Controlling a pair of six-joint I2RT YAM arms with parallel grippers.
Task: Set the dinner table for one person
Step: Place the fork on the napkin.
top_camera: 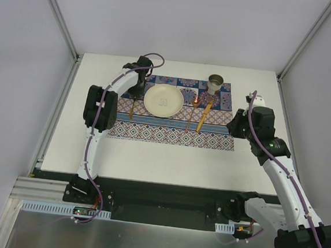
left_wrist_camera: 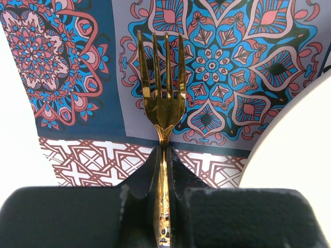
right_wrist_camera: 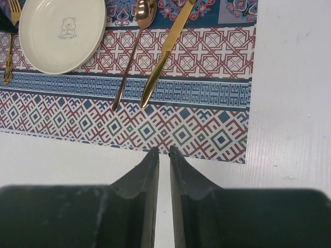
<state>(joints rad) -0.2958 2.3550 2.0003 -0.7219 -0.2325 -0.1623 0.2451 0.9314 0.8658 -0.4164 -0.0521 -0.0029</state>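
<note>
A round cream plate (top_camera: 163,99) sits beside the gold metal fork (left_wrist_camera: 164,103) on the patterned cloth placemat (top_camera: 170,135), left tool (left_wrist_camera: 164,155), arm outstretched, clenched on the handle; right tool (right_wrist_camera: 164,152) barely parted, empty.

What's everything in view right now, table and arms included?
dinner table: one, white, under everything
placemat: one, blue-and-red patterned, mid-table
plate: one, cream, on the placemat
fork: one, gold, left of the plate
spoon: one, gold, right of the plate
knife: one, gold, right of the spoon
cup: one, grey metal, placemat's far right
left gripper: one, black, shut on the fork's handle
right gripper: one, black, jaws barely apart, empty, by the placemat's right edge
</note>
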